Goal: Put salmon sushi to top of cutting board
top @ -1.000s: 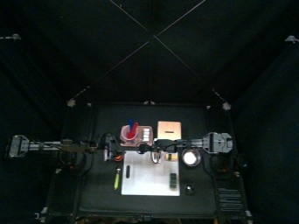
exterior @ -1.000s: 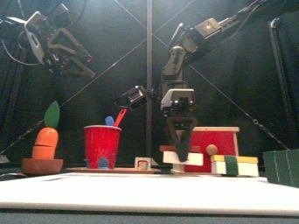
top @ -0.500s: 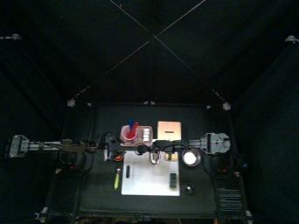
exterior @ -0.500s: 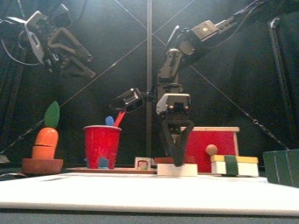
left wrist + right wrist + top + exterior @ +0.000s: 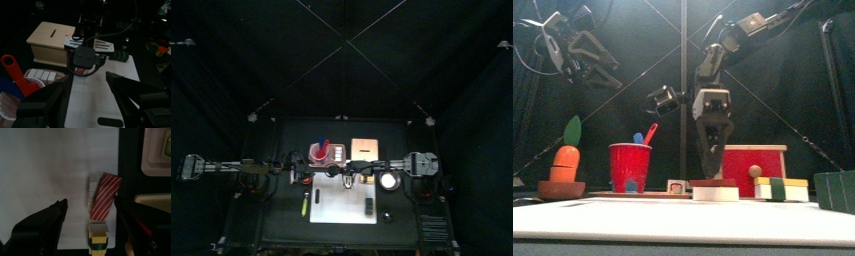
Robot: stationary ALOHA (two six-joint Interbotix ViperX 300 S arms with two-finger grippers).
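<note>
The salmon sushi (image 5: 107,194), a reddish-orange striped piece on white rice, lies on the white cutting board (image 5: 47,163) near its far end. In the front view the sushi (image 5: 716,190) rests on the board (image 5: 633,225). My right gripper (image 5: 714,143) hangs open and empty straight above it, clear of it; in its own wrist view the gripper (image 5: 92,208) has a jaw on each side of the sushi. My left gripper (image 5: 90,95) is open and empty over the board's left side (image 5: 87,107), facing the right gripper (image 5: 85,60).
A tan slotted box (image 5: 366,147) and a pinkish tray (image 5: 321,153) stand behind the board. A red cup (image 5: 629,165), a carrot toy (image 5: 564,165) and a yellow-green piece (image 5: 780,188) stand nearby. A yellow-green stick (image 5: 305,206) lies left of the board; a dark oblong item (image 5: 369,207) lies on the board's right side.
My right gripper opened, let go of the salmon sushi on the board and moved slightly sideways. The left arm has stayed put.
</note>
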